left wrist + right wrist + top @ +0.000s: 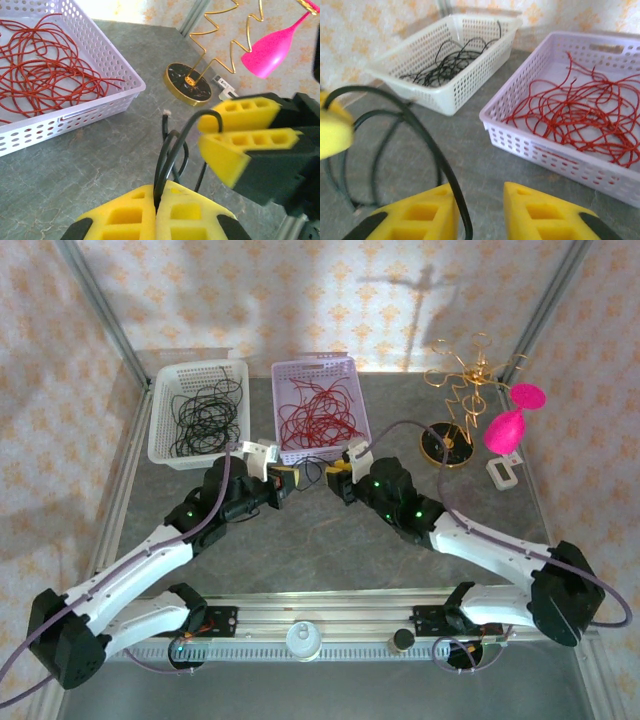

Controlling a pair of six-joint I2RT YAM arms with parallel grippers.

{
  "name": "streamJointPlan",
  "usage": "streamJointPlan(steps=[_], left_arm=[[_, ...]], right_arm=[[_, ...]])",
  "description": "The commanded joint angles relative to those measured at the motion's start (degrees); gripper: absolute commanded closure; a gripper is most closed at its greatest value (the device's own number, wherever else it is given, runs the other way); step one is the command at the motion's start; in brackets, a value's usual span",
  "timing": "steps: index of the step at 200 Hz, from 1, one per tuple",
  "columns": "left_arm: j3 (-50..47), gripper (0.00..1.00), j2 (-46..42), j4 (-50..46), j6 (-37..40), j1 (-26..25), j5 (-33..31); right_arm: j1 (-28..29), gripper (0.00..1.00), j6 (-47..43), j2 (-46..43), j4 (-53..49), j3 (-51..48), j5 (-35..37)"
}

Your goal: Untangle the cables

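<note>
Black cable (435,152) spans both claws: left claw (156,194) clenched on it, right claw (481,197) released around it. The white basket (158,430) of black strands lies nearer the left arm (150,550).

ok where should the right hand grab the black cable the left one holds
Probably the raised arch of the black cable, just past where the left hand pinches it, coming from the right with the open right hand astride it. That span seems lifted off the table; the lower loops hang in the air too.
</note>
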Motion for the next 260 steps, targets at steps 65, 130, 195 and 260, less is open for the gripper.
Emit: streamJointPlan(steps=[65,130,195,260], left_arm=[[5.9,1.0,-4.6,-13.2,2.6,-0.6,-1.9],[11.8,1.0,-5.3,-25.0,6.7,-0.6,-1.1],[10.7,1.0,-4.5,-30.6,9.6,-0.6,2.9],[8.7,1.0,-5.5,-23.7,7.4,-0.6,7.3]], right_arm=[[-1.9,0.76,3.7,4.7,8.8,-4.0,22.0],[-5.3,0.93,1.5,6.4,15.0,-6.1,21.3],[-9.1,0.86,-2.1,4.2,12.6,-5.2,27.7],[-24.7,0.5,12.3,-1.4,0.9,-6.7,11.0]])
